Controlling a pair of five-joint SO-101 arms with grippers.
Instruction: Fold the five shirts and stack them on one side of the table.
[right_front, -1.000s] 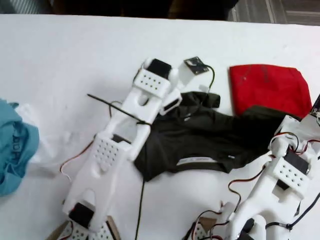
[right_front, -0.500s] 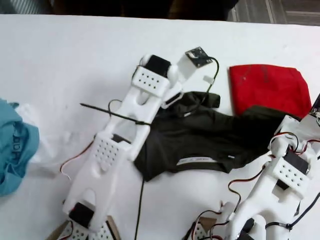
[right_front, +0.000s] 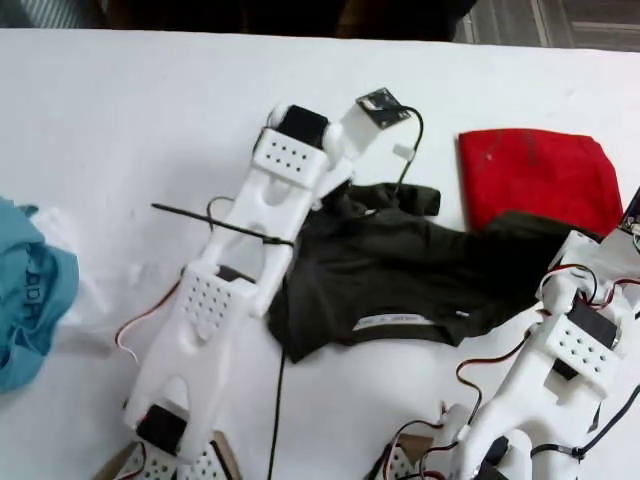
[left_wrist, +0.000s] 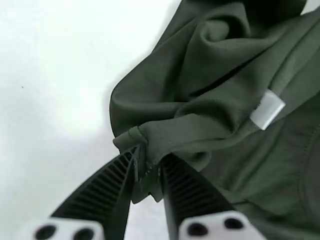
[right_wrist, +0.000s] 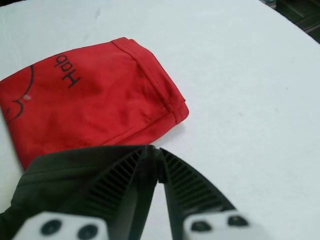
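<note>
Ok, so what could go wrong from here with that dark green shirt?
The left hand pinches just a small fold of hem on the dark green shirt, so the cloth may slip out when pulled. The shirt's other end lies over the edge of the folded red shirt, right by the right hand, so dragging it could pull the red shirt askew.

The left gripper (left_wrist: 148, 167) slid a bit up and left. Looks like it dragged the dark shirt (right_front: 400, 275) corner along.
</note>
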